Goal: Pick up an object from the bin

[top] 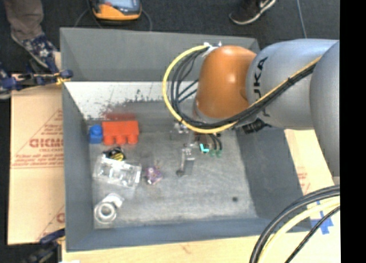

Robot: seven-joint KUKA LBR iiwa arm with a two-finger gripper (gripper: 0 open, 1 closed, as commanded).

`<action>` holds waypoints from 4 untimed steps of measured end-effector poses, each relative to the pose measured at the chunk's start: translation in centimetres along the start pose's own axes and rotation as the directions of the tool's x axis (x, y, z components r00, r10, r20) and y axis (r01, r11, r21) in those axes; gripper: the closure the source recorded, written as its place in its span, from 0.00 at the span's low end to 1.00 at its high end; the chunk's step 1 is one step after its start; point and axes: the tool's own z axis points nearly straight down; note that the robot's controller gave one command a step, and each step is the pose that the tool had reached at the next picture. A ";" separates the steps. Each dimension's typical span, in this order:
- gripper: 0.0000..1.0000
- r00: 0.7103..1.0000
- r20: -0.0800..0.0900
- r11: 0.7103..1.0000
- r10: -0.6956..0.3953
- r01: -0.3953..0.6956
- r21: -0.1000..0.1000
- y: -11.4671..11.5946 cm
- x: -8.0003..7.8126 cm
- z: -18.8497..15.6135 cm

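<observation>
My gripper (pixel 185 163) hangs below the arm's orange cover over the middle of the bin floor, and bare grey floor lies beneath its tip. A small purple thing (pixel 152 175) lies just to its left, apart from it. A small green thing (pixel 215 151) shows at the gripper's right side, partly hidden by the arm. Nothing can be seen held.
At the left of the bin lie a red-orange toy brick (pixel 120 130) with a blue piece (pixel 95 134) beside it, a small black and yellow thing (pixel 114 154), a clear plastic piece (pixel 117 172) and a white tape roll (pixel 107 209). The arm covers the bin's upper right.
</observation>
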 end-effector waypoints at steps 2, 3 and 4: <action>0.00 0.957 0.011 0.957 -0.290 0.290 0.005 3.7 -0.1 4.5; 0.00 0.983 0.011 0.983 -0.182 0.182 0.002 2.1 -4.4 4.3; 0.00 0.979 0.009 0.979 -0.203 0.203 0.004 -0.7 -7.5 7.7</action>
